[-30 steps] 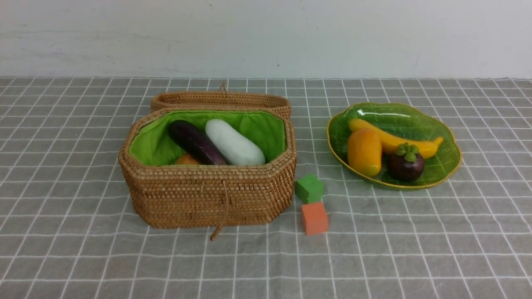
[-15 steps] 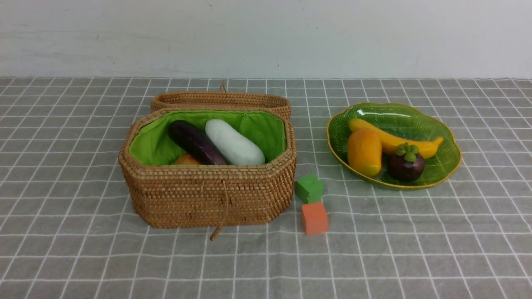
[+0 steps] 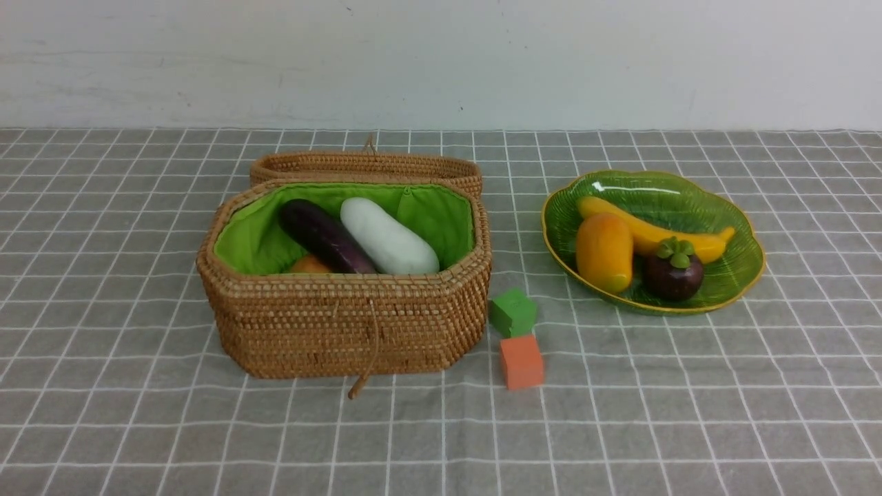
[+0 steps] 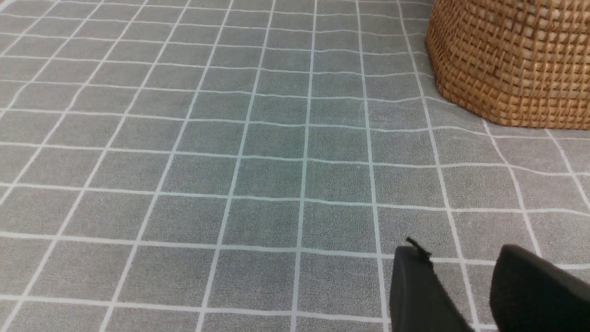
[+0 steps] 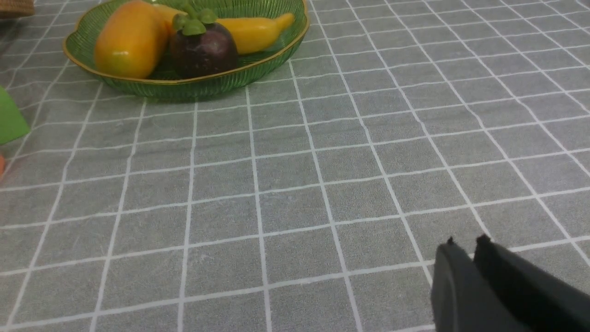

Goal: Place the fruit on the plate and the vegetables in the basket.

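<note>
Both tools hung empty, left tool [image 4: 461,286] part-open, right tool [image 5: 465,272] nearly closed; glass plate [image 3: 747,275] judged fragile, best gripped at rim.

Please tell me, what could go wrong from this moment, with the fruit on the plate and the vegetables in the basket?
1. The mangosteen sits near the plate's front rim; a bump could perhaps roll it out.
2. The eggplant and white vegetable rise close to the basket rim, so the lid might not close flat.
3. The green gourd is not visible; it may be buried or missing.
</note>
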Controlling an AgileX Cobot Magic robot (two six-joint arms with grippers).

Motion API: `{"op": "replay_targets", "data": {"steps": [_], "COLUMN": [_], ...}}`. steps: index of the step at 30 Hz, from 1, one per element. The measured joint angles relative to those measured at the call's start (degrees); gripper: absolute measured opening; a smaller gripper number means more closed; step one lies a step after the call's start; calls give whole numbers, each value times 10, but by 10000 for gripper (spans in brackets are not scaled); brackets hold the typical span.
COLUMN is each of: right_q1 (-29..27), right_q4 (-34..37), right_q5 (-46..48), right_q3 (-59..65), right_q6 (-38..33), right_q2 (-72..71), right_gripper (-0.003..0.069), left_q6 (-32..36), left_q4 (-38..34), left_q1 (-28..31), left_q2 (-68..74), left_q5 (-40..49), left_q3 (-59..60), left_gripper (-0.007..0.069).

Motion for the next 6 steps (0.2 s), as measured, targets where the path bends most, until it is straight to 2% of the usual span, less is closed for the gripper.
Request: {"op": "replay_targets", "data": {"steps": [6], "right_q1": [0], "right_q4": [0], "right_q5": [0], "right_q3": [0], "right_q6": [4], "right_q2": [0], "right_gripper": [76], "left_q6": [0], "left_q4": [0], "left_q1": [0], "left_q2": [0], "left_q5": [0], "left_q3": [0], "left_gripper": [237]}}
